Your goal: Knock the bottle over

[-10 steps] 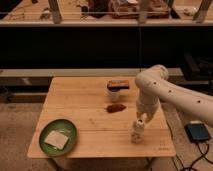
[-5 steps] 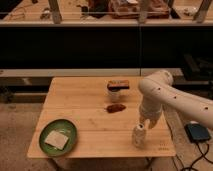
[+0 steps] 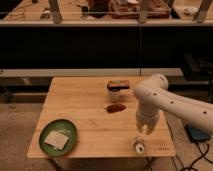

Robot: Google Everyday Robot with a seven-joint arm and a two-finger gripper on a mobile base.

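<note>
The bottle (image 3: 139,145) is a small pale clear shape near the front right edge of the wooden table (image 3: 90,117). It looks low and short, as if lying on its side with one end towards the camera. My gripper (image 3: 144,129) hangs at the end of the white arm (image 3: 165,100), just above and slightly behind the bottle. It does not touch the bottle.
A white cup with a dark brown top (image 3: 116,89) stands at the table's back middle. A small brown object (image 3: 116,107) lies in front of it. A green plate (image 3: 58,137) with a white item sits front left. A blue object (image 3: 197,134) lies on the floor at right.
The bottle stood upright under the gripper before. Now it sits lower and nearer the front edge, apparently tipped over. The arm has shifted slightly.
</note>
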